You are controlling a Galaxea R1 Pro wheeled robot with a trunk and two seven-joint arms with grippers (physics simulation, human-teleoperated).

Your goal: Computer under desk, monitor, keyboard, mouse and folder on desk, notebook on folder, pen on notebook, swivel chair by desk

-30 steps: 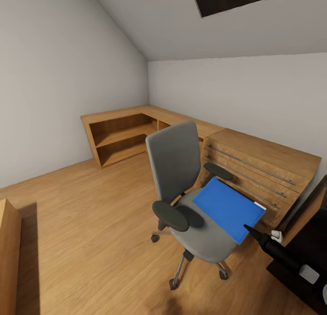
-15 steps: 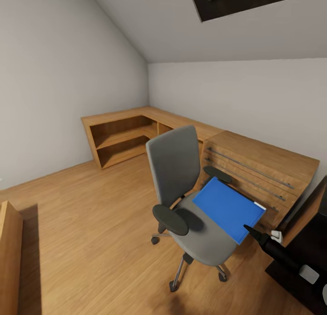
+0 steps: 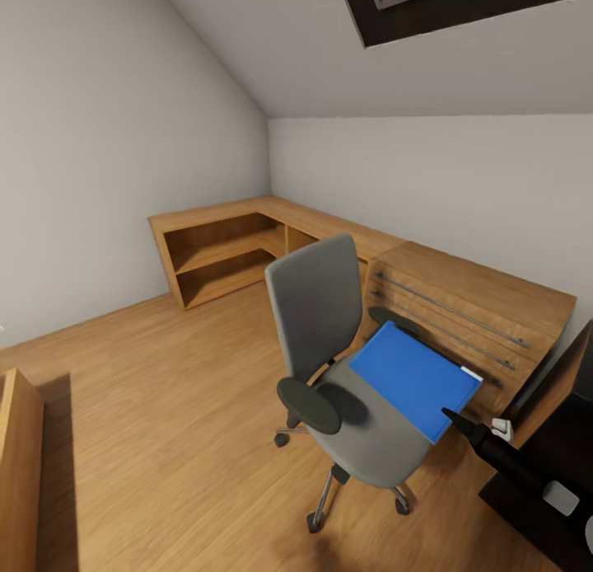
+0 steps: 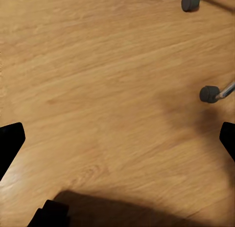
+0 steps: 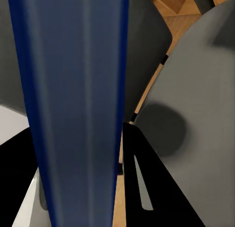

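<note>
Bedroom (image 3: 123, 127) with grey sloped walls and one dark-framed skylight (image 3: 461, 3) overhead. One swivel chair (image 3: 329, 325) on the light wooden floor (image 3: 165, 407), in front of low wooden shelving (image 3: 222, 250) and one wooden drawer unit (image 3: 469, 308). Two black armrests counted on the chair, and two castors (image 4: 209, 93) seen from the left wrist. One bright blue folder (image 3: 412, 378) held tilted above the seat, its far corner raised over the seat's edge toward the drawers. Right gripper (image 3: 471, 428) at the folder's near corner; from the right wrist, folder edge-on between the two black fingers (image 5: 147, 188), pinched there as far as can be judged. Left gripper (image 4: 117, 138) spread wide above bare floor, two dark fingertips far apart at the sides of that view, nothing between them. One dark glossy corner of the desk (image 3: 568, 440) at the lower right of the head view, beside the right arm.
</note>
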